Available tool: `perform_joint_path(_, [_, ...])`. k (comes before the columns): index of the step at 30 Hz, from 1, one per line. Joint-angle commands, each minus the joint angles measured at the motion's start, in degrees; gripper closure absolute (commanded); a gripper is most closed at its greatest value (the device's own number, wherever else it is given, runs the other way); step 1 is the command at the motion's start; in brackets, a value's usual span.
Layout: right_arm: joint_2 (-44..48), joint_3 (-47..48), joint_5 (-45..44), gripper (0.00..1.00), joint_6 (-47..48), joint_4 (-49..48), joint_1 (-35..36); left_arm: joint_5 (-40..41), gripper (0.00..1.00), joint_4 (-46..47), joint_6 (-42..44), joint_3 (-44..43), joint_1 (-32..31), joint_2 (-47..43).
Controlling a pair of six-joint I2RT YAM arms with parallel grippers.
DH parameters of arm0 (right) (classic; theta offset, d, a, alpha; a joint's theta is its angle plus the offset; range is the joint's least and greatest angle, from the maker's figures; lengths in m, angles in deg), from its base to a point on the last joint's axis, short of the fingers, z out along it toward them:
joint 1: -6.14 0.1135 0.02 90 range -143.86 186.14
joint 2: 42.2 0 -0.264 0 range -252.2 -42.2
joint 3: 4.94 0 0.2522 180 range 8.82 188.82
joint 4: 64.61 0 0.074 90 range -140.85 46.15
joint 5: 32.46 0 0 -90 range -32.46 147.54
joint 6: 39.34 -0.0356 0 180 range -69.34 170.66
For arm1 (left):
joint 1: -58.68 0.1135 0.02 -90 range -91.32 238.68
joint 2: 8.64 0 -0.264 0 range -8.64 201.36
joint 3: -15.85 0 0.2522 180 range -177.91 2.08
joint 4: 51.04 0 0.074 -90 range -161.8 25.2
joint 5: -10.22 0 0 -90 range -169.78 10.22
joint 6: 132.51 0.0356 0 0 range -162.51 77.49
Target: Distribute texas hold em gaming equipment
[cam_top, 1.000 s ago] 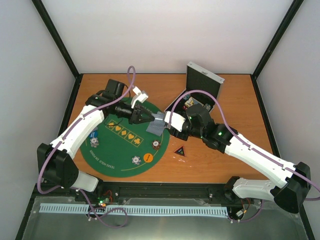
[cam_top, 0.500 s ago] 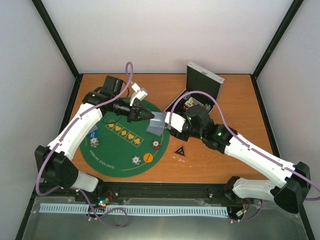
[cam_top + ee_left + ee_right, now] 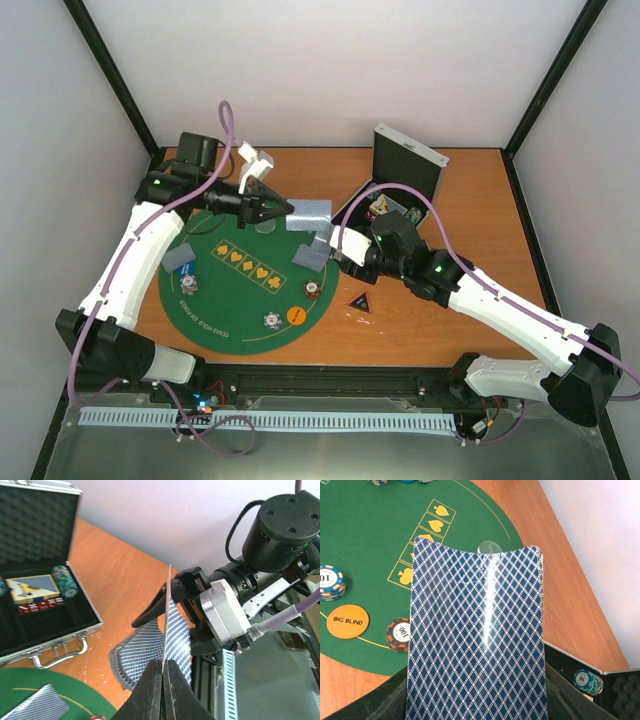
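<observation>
Table (image 3: 480, 210): orange-brown wood, boxed in by white walls (image 3: 340, 70) and black corner posts (image 3: 110, 75).
Green felt mat (image 3: 225, 300): round, on the table's left half.
Silver case (image 3: 408, 160): open, at the far side.
My left hand (image 3: 284, 209): pinched shut on one playing card (image 3: 311, 211), held over the mat's far edge.
My right hand (image 3: 338, 250): clamped around the deck (image 3: 312, 253), over the mat's right part.
On the mat: BIG BLIND disc (image 3: 296, 316), with a striped chip (image 3: 313, 289) near it.
Black triangular marker (image 3: 360, 301): on bare wood, just beside the mat.
</observation>
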Motion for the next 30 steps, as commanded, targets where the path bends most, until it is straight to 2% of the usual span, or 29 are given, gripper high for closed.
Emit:
perform_joint_path(1, [0.50, -0.23, 0.70, 0.48, -0.87, -0.93, -0.22, 5.79, 0.99, 0.45, -0.98, -3.79, 3.17, -2.73])
perform_joint_path(3, [0.58, -0.01, 0.89, 0.48, -0.87, -0.79, -0.22, 13.89, 0.99, 2.96, -3.39, -3.68, 6.76, -2.97])
perform_joint_path(5, [0.74, 0.09, 1.22, 0.48, -0.76, -0.67, -0.24, 17.44, 0.99, 4.20, -3.74, -3.04, 11.76, -2.58])
perform_joint_path(7, [0.88, 0.11, 1.44, 0.48, -0.50, -0.59, -0.22, 19.51, 0.99, 5.00, -1.77, -2.30, 17.85, -1.76])
perform_joint_path(10, [1.22, 0.44, 1.84, 0.48, -0.27, -0.12, -0.18, 28.33, 1.00, 7.56, 2.87, -0.35, 23.82, 0.05])
perform_joint_path(13, [1.52, 0.68, 2.31, 0.48, -0.17, 0.15, -0.22, 38.16, 1.00, 13.97, 8.33, 4.01, 26.45, 0.74])
perform_joint_path(16, [1.93, 0.93, 2.83, 0.48, -0.17, 0.55, -0.22, 46.82, 0.99, 25.66, 17.27, 11.78, 26.62, -0.62])
perform_joint_path(19, [2.27, 1.05, 3.14, 0.48, 0.00, 0.88, -0.22, 48.47, 0.99, 39.49, 26.77, 19.99, 26.61, -1.78])
perform_joint_path(21, [2.63, 1.12, 2.94, 0.48, 0.10, 1.16, -0.22, 48.61, 0.99, 43.49, 31.01, 22.95, 26.61, -0.11])
perform_joint_path(24, [3.22, 1.33, 2.88, 0.48, 0.00, 1.69, -0.22, 47.47, 0.99, 41.55, 32.19, 20.83, 26.62, 4.95])
perform_joint_path(28, [4.19, 0.93, 2.79, 0.48, -0.25, 2.11, -0.22, 45.10, 0.99, 33.70, 25.92, 13.00, 26.66, 11.86])
perform_joint_path(30, [4.52, 0.51, 2.59, 0.48, -0.34, 2.19, -0.18, 44.03, 1.00, 33.44, 24.09, 12.60, 26.66, 13.04])
